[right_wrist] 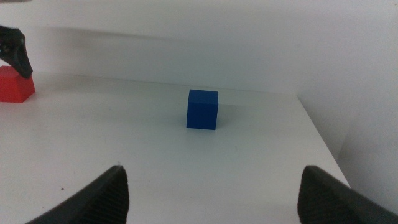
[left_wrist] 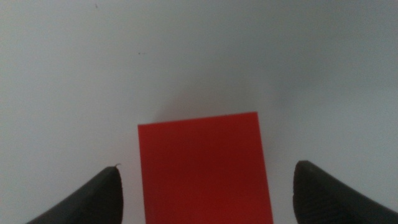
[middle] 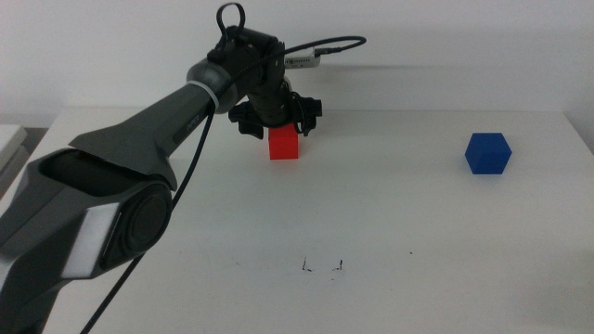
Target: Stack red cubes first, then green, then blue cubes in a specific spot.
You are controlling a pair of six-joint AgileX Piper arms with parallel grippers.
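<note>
White table (middle: pixel 418 223), claw-shadowed red cube (middle: pixel 284 143).

Blue cube (right_wrist: pixel 202 109) on white table (right_wrist: pixel 124 143), right hand (right_wrist: pixel 211 193) spread wide

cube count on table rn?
2. Small matte red cube far centre, under the open left gripper; small matte dark-blue cube far right. Green cube unseen, maybe hidden.

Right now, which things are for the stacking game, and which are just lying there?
For the job:
red cube, between the open left gripper jaws
blue cube
corner marks

Just there:
black speck
right gripper, waiting, open
</note>
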